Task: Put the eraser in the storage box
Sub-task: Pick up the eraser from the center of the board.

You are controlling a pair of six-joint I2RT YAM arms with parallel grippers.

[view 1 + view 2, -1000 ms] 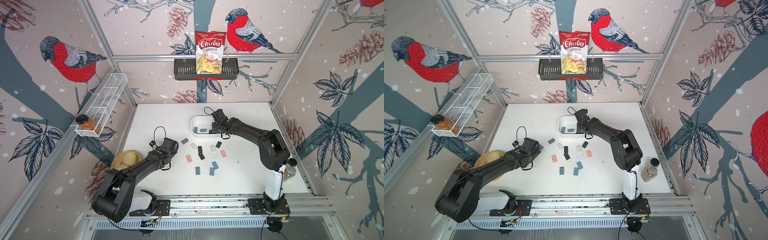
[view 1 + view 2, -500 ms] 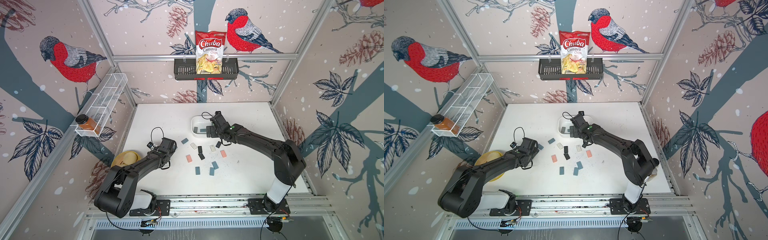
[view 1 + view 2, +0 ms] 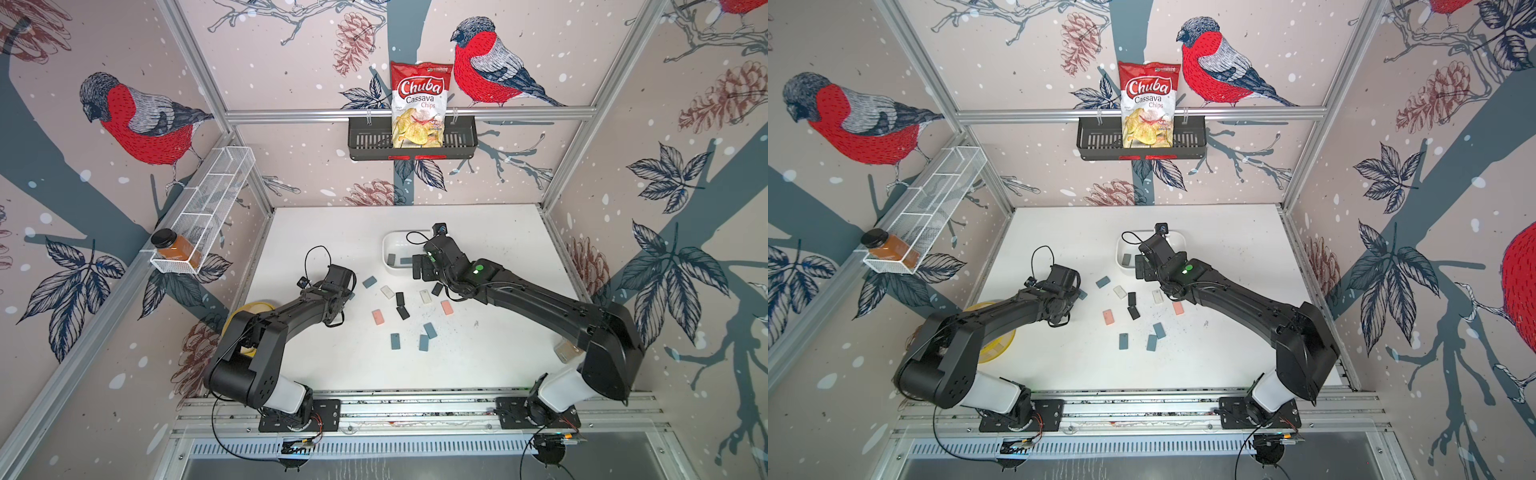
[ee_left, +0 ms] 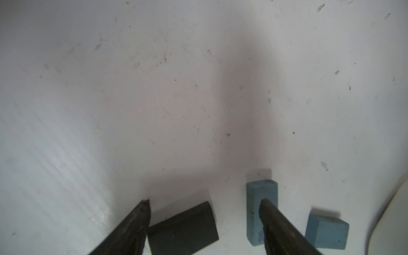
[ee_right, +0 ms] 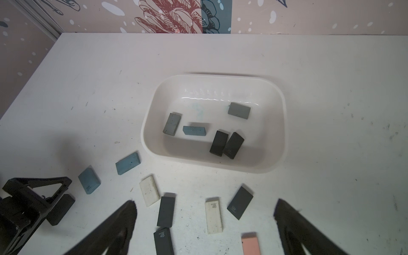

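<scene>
Several small block erasers, blue, black, white and pink, lie scattered on the white tabletop (image 3: pixel 457 365) in both top views. They sit near the shallow white plastic storage box (image 3: pixel 388 245). The right gripper (image 3: pixel 423 268) hangs just beside the box's near wall, and the left arm (image 3: pixel 291 311) reaches low at the edge of the pile.

In the left wrist view, the left gripper (image 4: pixel 204 206) has its jaws spread around a black rectangular eraser (image 4: pixel 183 229) lying askew. One fingertip overlaps a blue eraser (image 4: pixel 261 194). Closing from here could catch the blue piece as well. It could also pinch the black one by a corner, so that it twists out.

In the right wrist view, the right gripper (image 5: pixel 204 212) gapes wide and empty. Five erasers already lie in the box. The pieces below the gripper are crowded, so a descent could shove the neighbours, and the left gripper is close enough to clip.
</scene>
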